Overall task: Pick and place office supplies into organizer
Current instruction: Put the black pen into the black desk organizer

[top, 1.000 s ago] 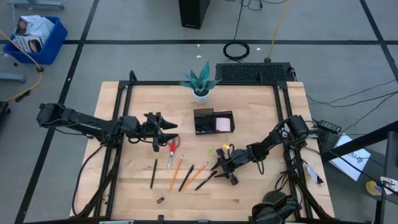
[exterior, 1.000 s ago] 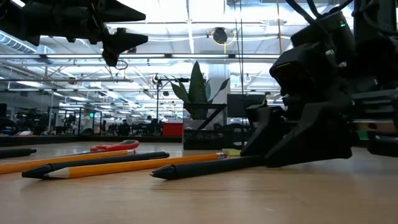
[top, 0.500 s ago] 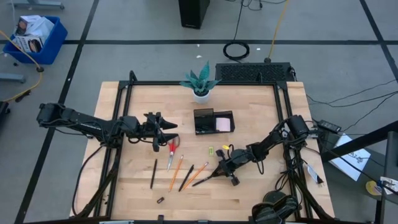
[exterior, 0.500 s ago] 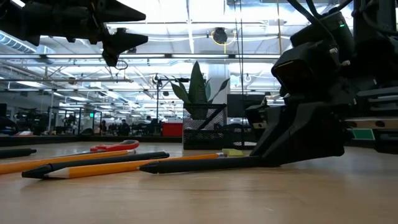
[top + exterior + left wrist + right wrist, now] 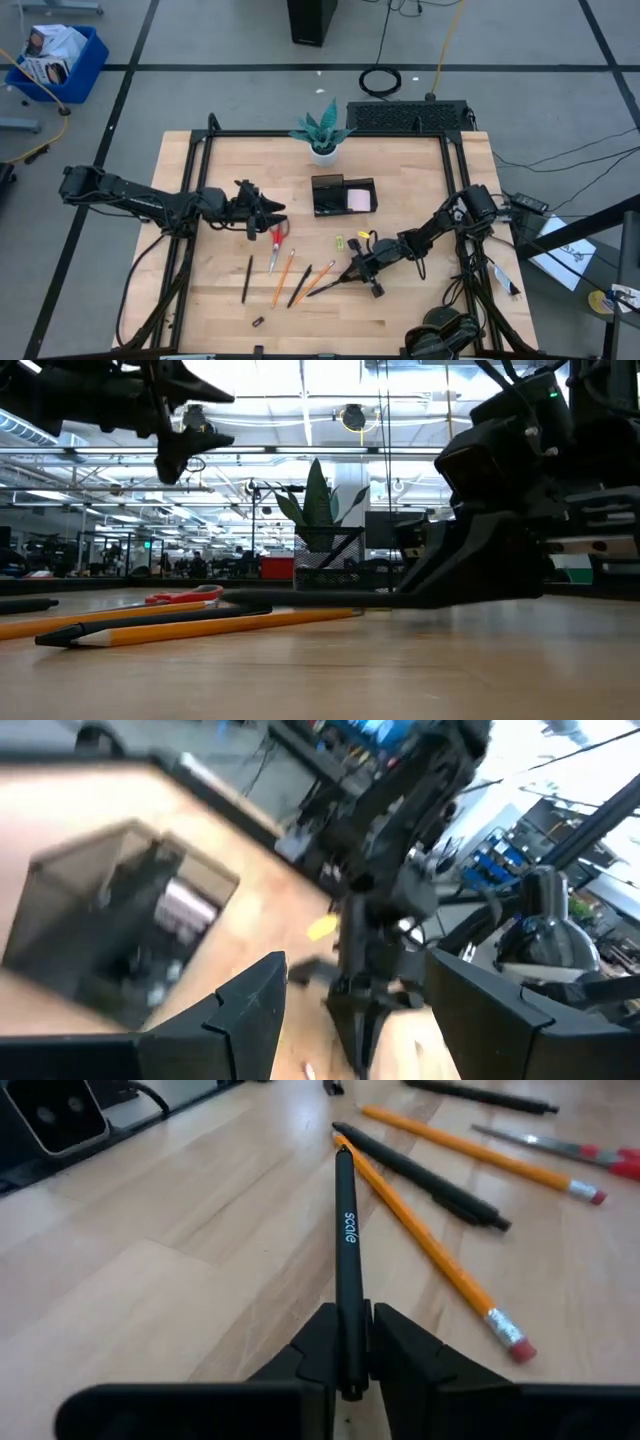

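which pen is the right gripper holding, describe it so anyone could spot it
On the table, right of the fanned pens and pencils, the right gripper pinches a black pen by one end. Unlike its neighbours, it is lifted off the wood and carries white "scale" lettering.

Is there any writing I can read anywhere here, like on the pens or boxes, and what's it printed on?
"scale": white letters on the black pen held in the right pincer.
Printed packaging in the blue bin on the floor: too small to read.
Signs in the room behind the table: too blurred to read.
Nothing else legible.
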You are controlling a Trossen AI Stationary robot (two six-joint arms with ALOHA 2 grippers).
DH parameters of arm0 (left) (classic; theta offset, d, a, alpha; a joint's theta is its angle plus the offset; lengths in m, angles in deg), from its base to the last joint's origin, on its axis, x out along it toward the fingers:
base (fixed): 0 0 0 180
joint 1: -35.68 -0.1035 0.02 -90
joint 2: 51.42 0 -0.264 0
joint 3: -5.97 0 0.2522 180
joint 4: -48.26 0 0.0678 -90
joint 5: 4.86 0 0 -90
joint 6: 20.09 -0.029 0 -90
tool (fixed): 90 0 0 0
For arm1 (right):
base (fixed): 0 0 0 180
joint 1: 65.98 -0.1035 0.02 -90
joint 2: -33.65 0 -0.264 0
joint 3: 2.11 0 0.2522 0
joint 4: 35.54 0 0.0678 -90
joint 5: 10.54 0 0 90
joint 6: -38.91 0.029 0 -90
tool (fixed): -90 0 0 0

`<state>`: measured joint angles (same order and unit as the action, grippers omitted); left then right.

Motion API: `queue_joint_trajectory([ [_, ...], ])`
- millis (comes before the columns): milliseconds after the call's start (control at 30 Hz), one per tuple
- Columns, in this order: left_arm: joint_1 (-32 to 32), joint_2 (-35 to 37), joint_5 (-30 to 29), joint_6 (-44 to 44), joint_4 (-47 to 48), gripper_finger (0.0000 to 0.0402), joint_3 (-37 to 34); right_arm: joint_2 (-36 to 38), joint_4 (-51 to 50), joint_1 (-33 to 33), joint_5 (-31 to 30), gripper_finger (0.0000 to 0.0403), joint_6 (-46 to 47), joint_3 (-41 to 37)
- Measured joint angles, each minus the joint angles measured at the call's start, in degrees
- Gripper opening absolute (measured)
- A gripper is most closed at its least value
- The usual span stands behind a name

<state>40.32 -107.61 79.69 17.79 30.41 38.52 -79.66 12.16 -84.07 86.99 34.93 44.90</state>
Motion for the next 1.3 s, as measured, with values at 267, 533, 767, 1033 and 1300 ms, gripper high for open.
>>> queue_joint_trajectory([
  [267, 0.4, -2.2, 6.0, 15.3, 5.9, 0.0241, -0.1, 4.3, 0.4, 0.0, -3.0, 0.0051, -1.7, 0.1],
  [533, 3.3, -8.9, 7.1, 25.3, 0.2, 0.0241, 0.7, 8.8, -2.4, 0.0, -6.3, 0.0051, -5.7, 0.1],
  [767, 7.3, -16.7, 6.2, 32.6, 0.1, 0.0241, 5.6, 10.8, -6.2, 0.1, -11.0, 0.0049, -8.1, 0.4],
  [1033, 9.0, -26.2, 9.7, 29.7, 0.0, 0.0241, 14.6, 10.8, -10.6, 0.9, -12.5, 0.0049, -10.6, 3.1],
  [1300, 9.1, -28.2, 9.1, 30.7, 9.4, 0.0241, 16.9, 10.8, -11.6, 0.8, -12.5, 0.0049, -11.9, 3.9],
])
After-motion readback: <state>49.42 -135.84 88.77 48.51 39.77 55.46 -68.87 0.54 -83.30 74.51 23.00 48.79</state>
